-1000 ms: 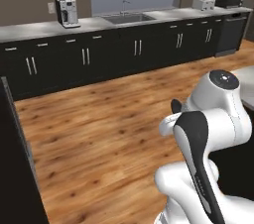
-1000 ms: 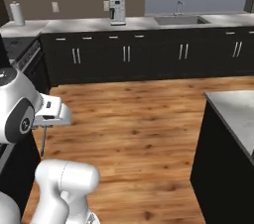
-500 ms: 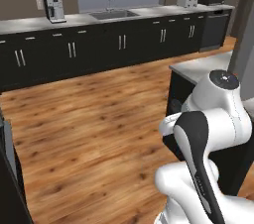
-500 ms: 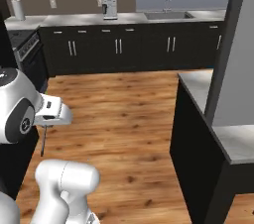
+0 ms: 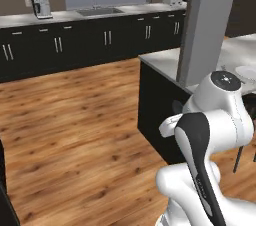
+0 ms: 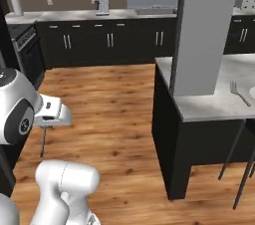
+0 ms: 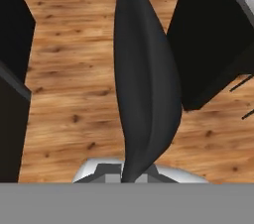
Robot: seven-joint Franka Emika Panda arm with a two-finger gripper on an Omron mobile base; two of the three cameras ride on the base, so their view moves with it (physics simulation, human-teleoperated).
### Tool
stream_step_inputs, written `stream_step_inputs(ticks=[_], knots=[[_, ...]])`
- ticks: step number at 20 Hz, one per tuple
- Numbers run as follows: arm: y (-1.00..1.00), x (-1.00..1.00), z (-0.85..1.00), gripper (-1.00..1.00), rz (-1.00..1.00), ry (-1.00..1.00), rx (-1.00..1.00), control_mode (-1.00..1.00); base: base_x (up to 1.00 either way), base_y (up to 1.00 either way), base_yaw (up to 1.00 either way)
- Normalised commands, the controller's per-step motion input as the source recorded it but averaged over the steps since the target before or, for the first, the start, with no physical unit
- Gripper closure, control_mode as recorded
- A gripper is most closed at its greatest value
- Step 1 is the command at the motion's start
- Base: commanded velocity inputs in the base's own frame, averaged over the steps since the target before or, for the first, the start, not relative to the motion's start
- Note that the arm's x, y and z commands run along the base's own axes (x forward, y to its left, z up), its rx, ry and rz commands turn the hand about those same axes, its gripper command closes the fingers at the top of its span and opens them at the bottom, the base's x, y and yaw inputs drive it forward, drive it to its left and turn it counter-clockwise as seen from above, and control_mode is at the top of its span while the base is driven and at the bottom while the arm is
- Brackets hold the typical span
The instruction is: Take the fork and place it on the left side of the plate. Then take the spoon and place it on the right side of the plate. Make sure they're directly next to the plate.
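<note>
The fork [image 6: 239, 93] lies on the grey top of a black island counter [image 6: 204, 107], just left of the white plate [image 6: 253, 92], which is cut by the frame's right edge. In the left base view the plate [image 5: 247, 72] sits at the far right on that same counter. The spoon is in my gripper. My gripper [image 6: 59, 114] is tucked close to the robot's body, well left of the island and over the wooden floor. It is shut and holds the spoon.
A wide grey pillar [image 6: 204, 30] rises from the island top just left of the fork. Thin black stool legs [image 6: 244, 169] stand under the island's right end. Black cabinets with a sink [image 5: 100, 12] and a coffee machine [image 5: 40, 5] line the far wall across open wooden floor.
The whole picture has shifted, so the base has moved. The island, pillar, fork and plate have come into view from the right. The arm keeps its folded pose and the gripper stays shut.
</note>
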Motion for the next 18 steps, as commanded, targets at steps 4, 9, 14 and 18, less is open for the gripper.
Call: stream_step_inputs(ticks=[4,9,14,18], knots=[[0.0,0.0,0.0,1.0,0.0,0.0,0.0,1.0,-0.28,-0.99,0.0],[0.0,0.0,0.0,1.0,0.0,0.0,0.0,1.0,-0.05,-1.0,0.0],[0.0,0.0,0.0,1.0,0.0,0.0,0.0,1.0,0.0,-1.0,0.02],[0.0,0.0,0.0,1.0,0.0,0.0,0.0,1.0,0.0,-1.0,0.03]])
